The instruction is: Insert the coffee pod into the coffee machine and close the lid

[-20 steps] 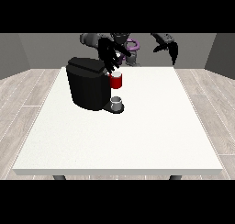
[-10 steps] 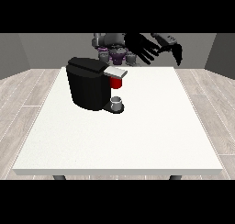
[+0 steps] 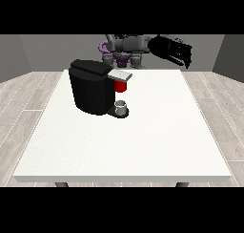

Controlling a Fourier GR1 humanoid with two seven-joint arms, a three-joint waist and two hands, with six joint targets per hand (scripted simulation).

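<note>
The black coffee machine (image 3: pixel 93 91) stands on the white table (image 3: pixel 143 141), left of centre. Its grey lid (image 3: pixel 120 75) lies nearly flat over the red pod holder (image 3: pixel 121 86). I cannot see the pod itself. A small grey cup (image 3: pixel 122 107) sits on the machine's base under the holder. The hand at the view's right (image 3: pixel 172 50) hangs in the air above the table's far right edge, well away from the machine, with its fingers relaxed and nothing in it. The other hand does not show.
The robot's grey and purple torso (image 3: pixel 125 50) stands behind the table's far edge. Wooden floor (image 3: pixel 28 91) surrounds the table.
The arm that reached over the machine's lid a second ago has pulled back. The black hand has swung right and away from the machine. The lid has closed over the pod holder.
</note>
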